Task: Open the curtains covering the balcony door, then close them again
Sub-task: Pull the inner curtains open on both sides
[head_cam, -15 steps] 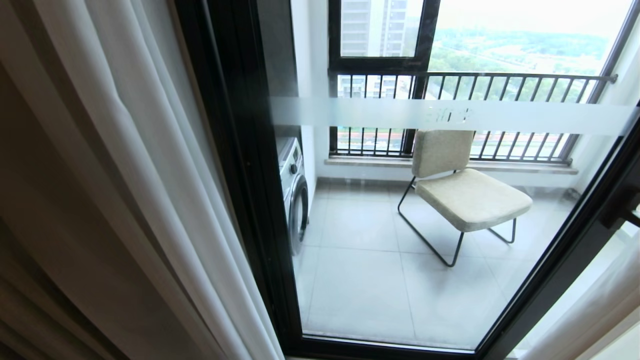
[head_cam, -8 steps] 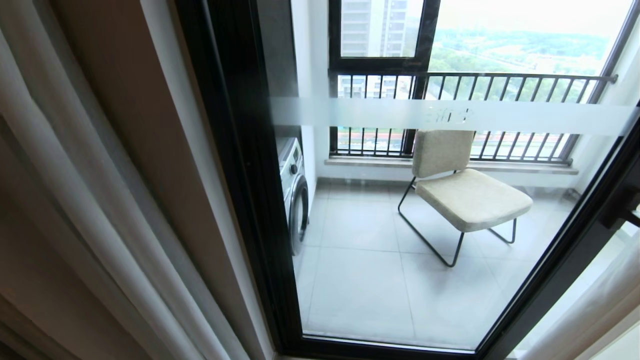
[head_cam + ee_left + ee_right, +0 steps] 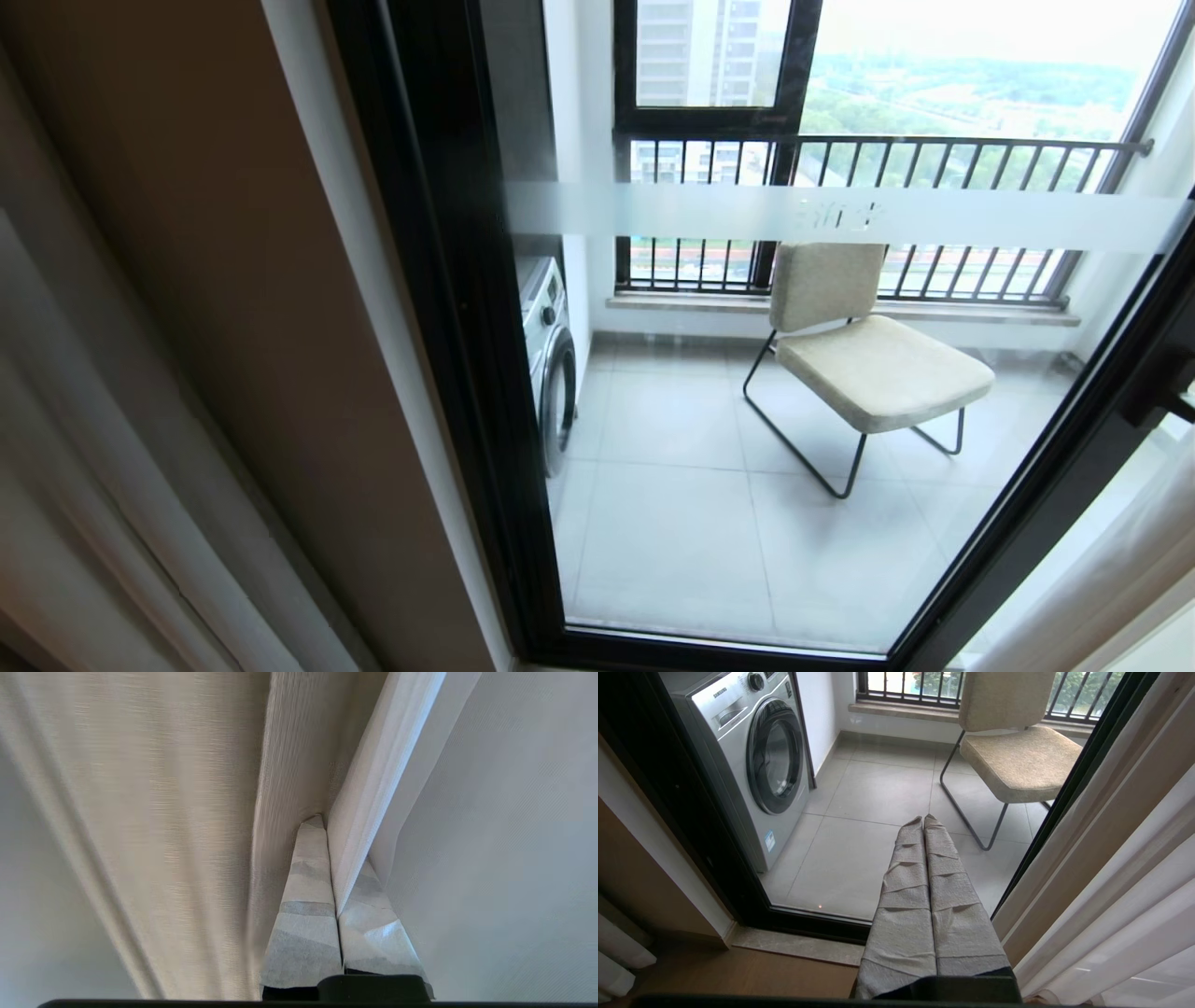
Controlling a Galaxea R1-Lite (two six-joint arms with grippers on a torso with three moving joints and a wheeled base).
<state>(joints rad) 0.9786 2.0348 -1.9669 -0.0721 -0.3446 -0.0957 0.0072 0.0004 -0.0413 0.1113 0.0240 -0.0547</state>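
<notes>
From the head view, the tall black-framed glass balcony door (image 3: 747,392) stands uncovered, so the opening looks nearly done; closing is left. The cream floor-length curtains (image 3: 112,485) bunch at the far left, with a strip at the right edge.

In the left wrist view, the left gripper (image 3: 334,891) has its taped fingers pinched together on a white fold of curtain, beige drape beside it.

In the right wrist view, the right gripper (image 3: 924,882) hangs closed and empty before the glass; beyond it lie grey floor tiles (image 3: 878,793), a silver washing machine (image 3: 752,760) and a beige cushioned chair (image 3: 1017,756).
</notes>
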